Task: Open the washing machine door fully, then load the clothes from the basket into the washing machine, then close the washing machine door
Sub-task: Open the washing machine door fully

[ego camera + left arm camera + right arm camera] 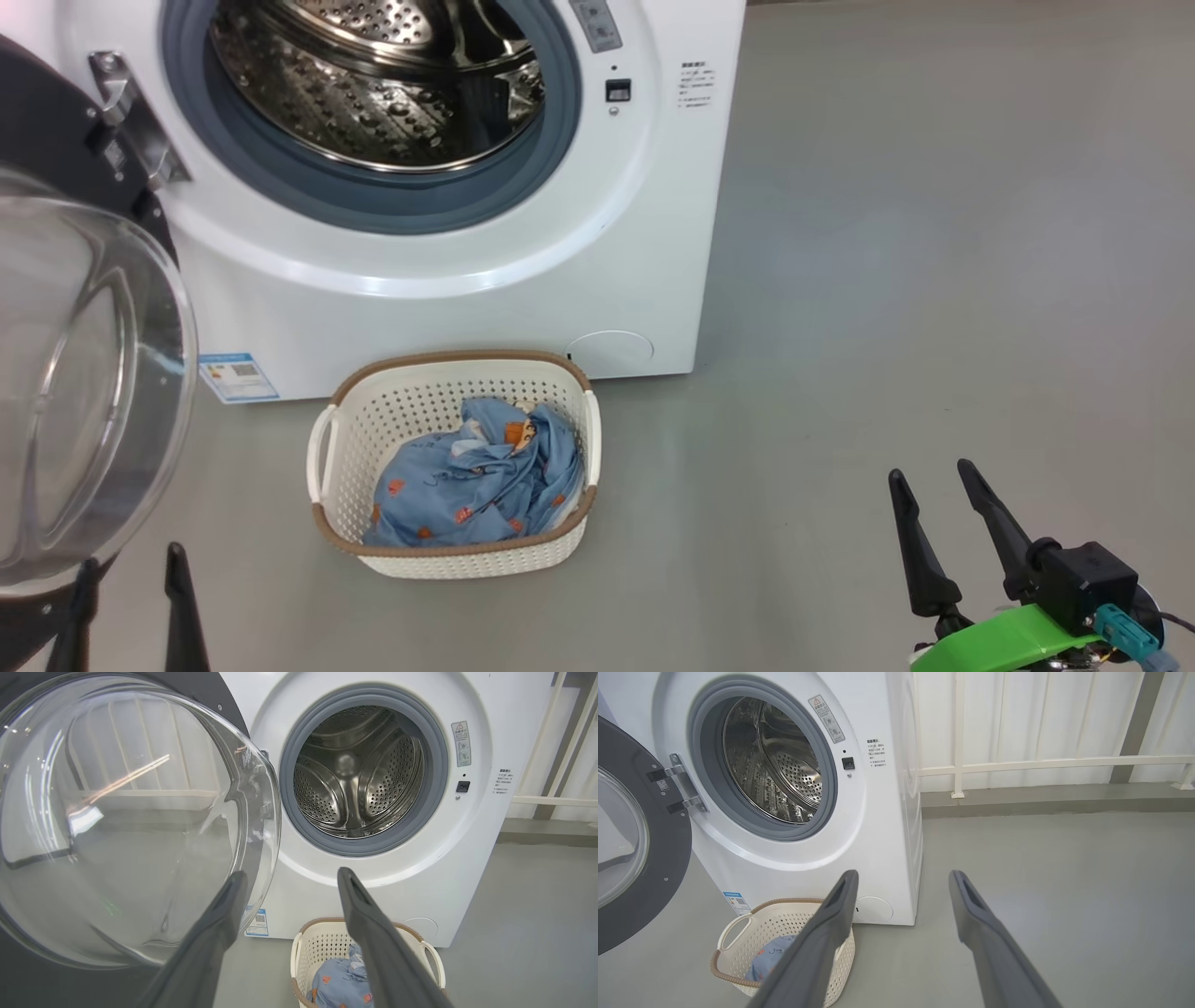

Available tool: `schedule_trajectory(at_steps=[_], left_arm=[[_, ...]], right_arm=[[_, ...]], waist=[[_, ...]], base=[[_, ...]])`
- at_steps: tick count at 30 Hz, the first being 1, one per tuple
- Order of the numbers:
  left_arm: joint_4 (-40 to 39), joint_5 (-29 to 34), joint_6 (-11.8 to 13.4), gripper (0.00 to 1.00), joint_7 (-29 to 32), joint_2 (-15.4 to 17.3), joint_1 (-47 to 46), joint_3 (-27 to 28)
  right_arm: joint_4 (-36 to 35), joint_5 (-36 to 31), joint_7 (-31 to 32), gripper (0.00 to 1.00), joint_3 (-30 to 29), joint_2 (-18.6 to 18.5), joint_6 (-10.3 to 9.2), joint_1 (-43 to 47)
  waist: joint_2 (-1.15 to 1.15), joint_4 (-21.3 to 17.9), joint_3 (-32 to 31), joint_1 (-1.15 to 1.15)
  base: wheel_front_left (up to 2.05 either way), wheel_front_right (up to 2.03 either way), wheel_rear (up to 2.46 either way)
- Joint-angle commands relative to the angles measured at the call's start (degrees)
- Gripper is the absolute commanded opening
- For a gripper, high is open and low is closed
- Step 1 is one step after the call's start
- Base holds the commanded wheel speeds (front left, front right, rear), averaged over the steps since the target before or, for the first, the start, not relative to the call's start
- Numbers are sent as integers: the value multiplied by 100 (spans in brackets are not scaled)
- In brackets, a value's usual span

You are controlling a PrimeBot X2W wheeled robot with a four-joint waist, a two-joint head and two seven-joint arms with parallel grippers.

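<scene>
Held left gripper (292, 873) spread near open washing machine door (117, 812), right gripper (931, 470) spread; saw clothes (476, 476) heaped in basket (457, 357) before washing machine (420, 317).

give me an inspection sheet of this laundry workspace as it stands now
surface: grey floor, bare around the machine
job's things: washing machine door swung wide open to the left; washing machine with steel drum holding no laundry; basket on the floor in front of it; clothes bunched inside the basket
clutter: nothing seen
grippers: left gripper open, holding nothing, beside the door; right gripper open, holding nothing, over bare floor right of the basket
cables: teal plug with a dark lead at the right wrist
surroundings: white rail along the wall behind
</scene>
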Motion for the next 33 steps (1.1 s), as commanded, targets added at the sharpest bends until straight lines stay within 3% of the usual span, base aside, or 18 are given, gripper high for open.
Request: schedule_trajectory(at_steps=[1,10,33], left_arm=[[-195,-14,-17,100,-31,97,-37,106],[-143,75,83,100,-31,94,222,-239],[-52,159,32,100,-31,113,246,-681]], right_arm=[[-200,-35,-27,100,167,-15,9,-17],[-288,-66,-27,100,229,-15,9,100],[-330,-195,-27,100,138,-15,9,179]], waist=[[0,-86,-36,0],[0,-229,-169,0],[0,-209,-244,0]], base=[[0,0,0],[0,0,0],[0,0,0]])
